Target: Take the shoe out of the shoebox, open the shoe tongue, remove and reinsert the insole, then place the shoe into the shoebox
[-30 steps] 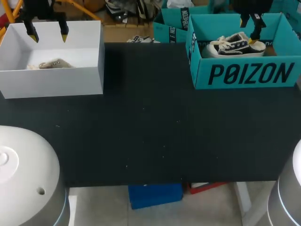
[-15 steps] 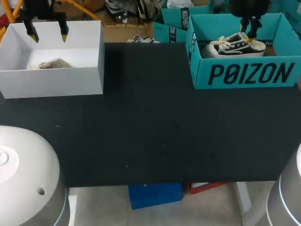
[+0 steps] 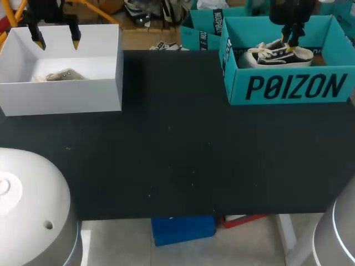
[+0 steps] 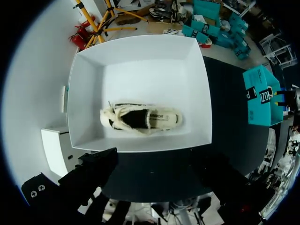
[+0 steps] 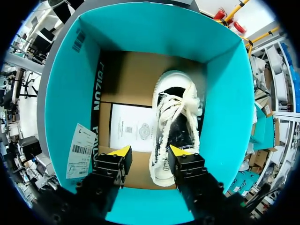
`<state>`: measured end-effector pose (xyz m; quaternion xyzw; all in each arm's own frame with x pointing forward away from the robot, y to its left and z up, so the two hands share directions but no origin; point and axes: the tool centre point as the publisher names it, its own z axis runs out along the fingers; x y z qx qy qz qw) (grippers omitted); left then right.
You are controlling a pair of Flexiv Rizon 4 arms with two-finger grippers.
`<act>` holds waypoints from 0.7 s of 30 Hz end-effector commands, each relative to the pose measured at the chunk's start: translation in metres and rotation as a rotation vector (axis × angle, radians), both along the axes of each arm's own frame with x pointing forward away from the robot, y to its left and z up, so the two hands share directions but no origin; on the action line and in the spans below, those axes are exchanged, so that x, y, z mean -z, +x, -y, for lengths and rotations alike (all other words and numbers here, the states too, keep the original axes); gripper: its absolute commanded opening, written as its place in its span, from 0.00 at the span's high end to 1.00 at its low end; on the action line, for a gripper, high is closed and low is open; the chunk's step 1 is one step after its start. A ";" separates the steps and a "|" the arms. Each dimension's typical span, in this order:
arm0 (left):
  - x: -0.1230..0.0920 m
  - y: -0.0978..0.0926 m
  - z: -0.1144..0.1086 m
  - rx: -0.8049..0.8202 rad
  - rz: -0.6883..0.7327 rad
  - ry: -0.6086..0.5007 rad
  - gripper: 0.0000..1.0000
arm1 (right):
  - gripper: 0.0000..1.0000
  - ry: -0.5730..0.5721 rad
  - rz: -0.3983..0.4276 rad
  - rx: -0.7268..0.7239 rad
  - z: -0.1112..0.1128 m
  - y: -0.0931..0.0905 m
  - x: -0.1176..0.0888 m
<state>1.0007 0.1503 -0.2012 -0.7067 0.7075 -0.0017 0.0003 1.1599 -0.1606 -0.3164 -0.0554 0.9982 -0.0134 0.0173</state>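
The main risk, as I judge it, is a poor grip on the black low-top sneaker [image 5: 177, 124]. The right gripper [image 5: 151, 151] hangs over its heel end with the jaws apart and holding nothing. The heel sits off-centre between the fingers, close under one yellow tip and well clear of the other. If the jaws closed from here, one finger could land on the heel collar rather than beside it and pinch only the rim or a loose white lace. The shoe might then tilt, slip out on the lift, or catch its toe on a wall of the teal shoebox [image 3: 288, 88] and drag the box across the table [image 3: 177, 144]. The freer finger could also snag the printed paper sheet [image 5: 130, 133] lying beside the shoe. The sneaker rests on its sole inside the shoebox at the table's far right corner, with its heel toward the gripper. The right arm comes in from the far right with its wrist pointing straight down into the box; I cannot tell whether a tip touches the shoe. The left gripper [image 3: 56, 40] hangs over the white box [image 3: 61, 97] at the far left corner, fingers spread and empty, above a cream-lined shoe [image 4: 140, 119].
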 end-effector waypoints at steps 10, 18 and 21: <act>-0.001 0.000 0.000 0.000 -0.002 0.001 0.00 | 0.53 0.002 -0.041 0.016 0.003 0.016 0.024; -0.001 0.000 0.000 0.000 -0.002 0.001 0.00 | 0.53 0.017 -0.055 0.038 0.004 0.008 0.038; -0.001 0.000 0.000 0.000 -0.002 0.001 0.00 | 0.53 0.019 -0.053 0.042 0.004 0.002 0.041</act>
